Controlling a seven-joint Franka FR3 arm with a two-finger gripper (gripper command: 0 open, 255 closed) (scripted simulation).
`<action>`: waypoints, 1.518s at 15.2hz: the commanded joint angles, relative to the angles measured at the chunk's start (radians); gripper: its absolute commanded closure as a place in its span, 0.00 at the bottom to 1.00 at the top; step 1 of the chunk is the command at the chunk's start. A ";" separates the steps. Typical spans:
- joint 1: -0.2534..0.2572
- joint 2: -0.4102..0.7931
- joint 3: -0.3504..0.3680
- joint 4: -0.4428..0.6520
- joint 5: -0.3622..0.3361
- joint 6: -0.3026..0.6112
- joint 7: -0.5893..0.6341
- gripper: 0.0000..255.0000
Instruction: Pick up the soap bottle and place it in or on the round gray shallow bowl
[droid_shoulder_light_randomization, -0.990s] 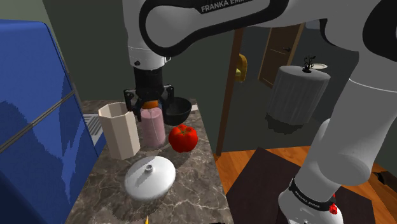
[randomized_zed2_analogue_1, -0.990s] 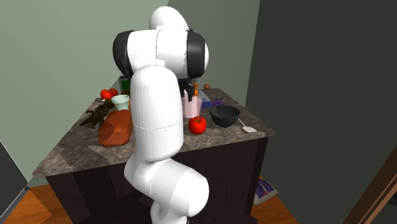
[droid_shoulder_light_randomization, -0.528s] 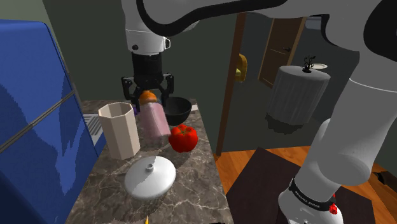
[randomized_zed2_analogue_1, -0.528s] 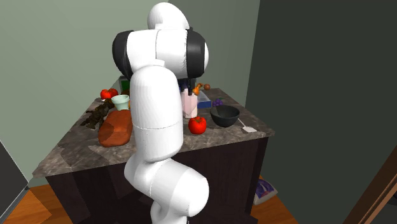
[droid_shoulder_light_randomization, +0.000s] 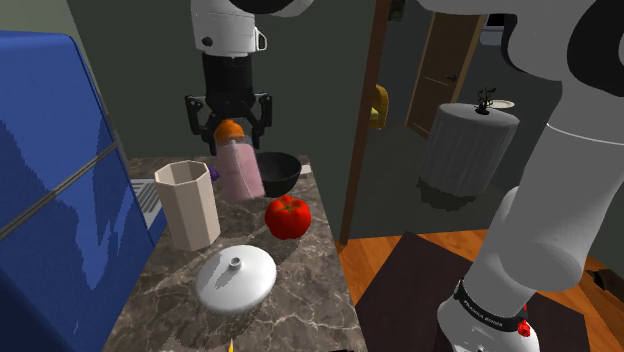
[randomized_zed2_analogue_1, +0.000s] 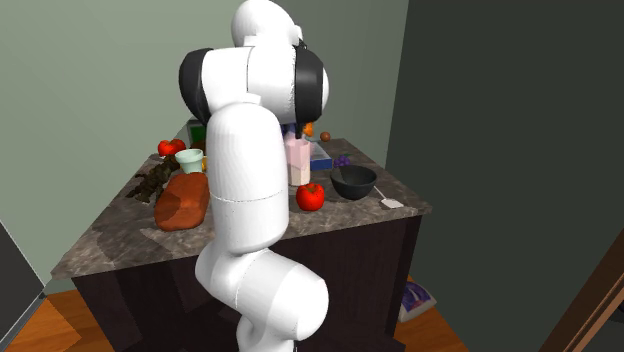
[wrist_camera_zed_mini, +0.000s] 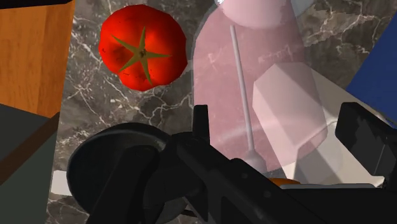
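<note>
The soap bottle (droid_shoulder_light_randomization: 240, 168) is pale pink and see-through with an orange pump top. It hangs slightly tilted above the marble counter (droid_shoulder_light_randomization: 300, 290). My gripper (droid_shoulder_light_randomization: 230, 128) is shut on the orange top from above, also seen at gripper (randomized_zed2_analogue_1: 303, 130) over the bottle (randomized_zed2_analogue_1: 297, 158). The round shallow bowl (droid_shoulder_light_randomization: 277, 172) looks dark, almost black, and stands just beyond the bottle toward the shoulder view's right. In the wrist view the bottle (wrist_camera_zed_mini: 248, 83) hangs below the fingers, with the bowl (wrist_camera_zed_mini: 118, 172) beside it.
A red tomato (droid_shoulder_light_randomization: 287, 216) lies in front of the bowl. A white faceted cup (droid_shoulder_light_randomization: 188, 203) stands beside the bottle, a white domed lid (droid_shoulder_light_randomization: 236, 279) nearer the stand. A blue box (droid_shoulder_light_randomization: 50, 200) borders the counter. A brown lump (randomized_zed2_analogue_1: 182, 200) and a teal cup (randomized_zed2_analogue_1: 189, 160) sit further along.
The gripper has risen with the soap bottle, lifting it off the counter. The bottle now hangs higher and slightly tilted beside the white cup.
</note>
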 joint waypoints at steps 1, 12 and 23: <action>0.002 0.005 0.002 0.035 -0.002 -0.031 0.003 1.00; -0.094 0.019 -0.084 0.108 -0.001 -0.090 -0.180 1.00; -0.175 0.067 -0.154 0.131 -0.009 -0.069 -0.331 1.00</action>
